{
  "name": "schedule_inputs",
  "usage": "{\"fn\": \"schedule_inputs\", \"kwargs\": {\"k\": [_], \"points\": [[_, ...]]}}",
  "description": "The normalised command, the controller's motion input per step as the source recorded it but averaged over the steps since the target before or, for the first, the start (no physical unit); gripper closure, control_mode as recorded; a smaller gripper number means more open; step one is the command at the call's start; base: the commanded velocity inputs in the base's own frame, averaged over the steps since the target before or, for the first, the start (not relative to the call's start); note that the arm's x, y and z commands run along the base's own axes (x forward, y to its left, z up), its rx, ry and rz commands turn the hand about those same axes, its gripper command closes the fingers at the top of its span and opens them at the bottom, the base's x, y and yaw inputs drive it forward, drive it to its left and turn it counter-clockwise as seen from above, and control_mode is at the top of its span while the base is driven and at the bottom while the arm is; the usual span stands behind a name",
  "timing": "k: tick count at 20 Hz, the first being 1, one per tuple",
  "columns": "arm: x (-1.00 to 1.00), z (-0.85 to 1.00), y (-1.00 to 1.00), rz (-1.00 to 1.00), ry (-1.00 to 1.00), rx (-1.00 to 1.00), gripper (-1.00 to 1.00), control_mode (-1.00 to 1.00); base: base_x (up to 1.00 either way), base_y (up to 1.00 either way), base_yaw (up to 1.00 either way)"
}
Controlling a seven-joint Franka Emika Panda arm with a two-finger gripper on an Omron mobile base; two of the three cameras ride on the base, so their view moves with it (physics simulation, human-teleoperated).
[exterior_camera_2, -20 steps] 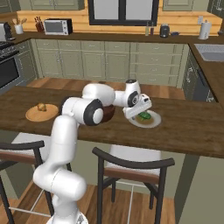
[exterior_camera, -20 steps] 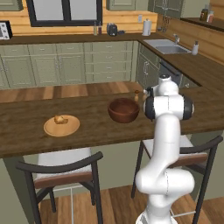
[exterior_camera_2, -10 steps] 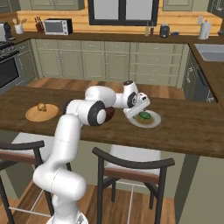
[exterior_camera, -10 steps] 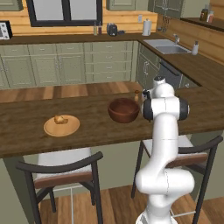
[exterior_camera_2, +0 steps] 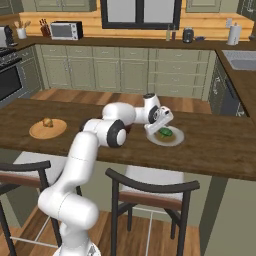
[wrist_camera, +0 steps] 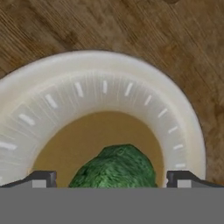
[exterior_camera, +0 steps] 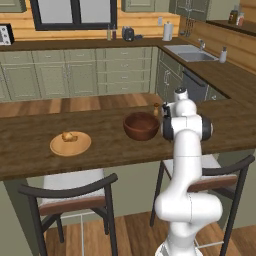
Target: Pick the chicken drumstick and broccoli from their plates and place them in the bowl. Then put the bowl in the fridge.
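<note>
Wooden counter (exterior_camera_2: 215, 150): end effector (wrist_camera: 111, 177) has dropped closer over broccoli (wrist_camera: 116, 168) on pale plate (wrist_camera: 131, 78), fingers apart w/ floret between. Grab looks next; bowl (exterior_camera: 142, 125) empty.

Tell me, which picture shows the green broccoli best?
The hand view: the broccoli sits big and close on its pale plate. The right base view shows it small, beside the hand. The left base view hides it.

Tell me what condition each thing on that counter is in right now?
Broccoli: lying on its plate, not grasped.
Pale plate: holds the broccoli.
Bowl: upright, looks empty.
Chicken drumstick: lying on the tan plate.
Gripper: fingers open, either side of the broccoli.
</note>
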Motion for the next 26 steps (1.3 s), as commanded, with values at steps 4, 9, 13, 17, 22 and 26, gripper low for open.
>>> {"fn": "schedule_inputs", "kwargs": {"k": [4, 9, 13, 17, 22, 26], "points": [[0.00, -0.16, -0.08, 0.00, 0.00, -0.01, -1.00, -1.00, 0.00, 0.00, 0.00], [0.02, -0.28, 0.00, 0.00, 0.03, -0.02, -1.00, -1.00, 0.00, 0.00, 0.00], [0.01, -0.50, 0.00, 0.00, 0.09, 0.00, 1.00, -1.00, 0.00, 0.00, 0.00], [-0.42, -0.10, 0.01, 0.00, 0.03, 0.00, 1.00, -1.00, 0.00, 0.00, 0.00], [-0.66, 0.11, 0.26, -0.02, 0.00, 0.00, 1.00, -1.00, 0.00, 0.00, 0.00], [-0.70, 0.67, 0.56, 0.00, -0.03, 0.05, 1.00, -1.00, 0.00, 0.00, 0.00]]}}
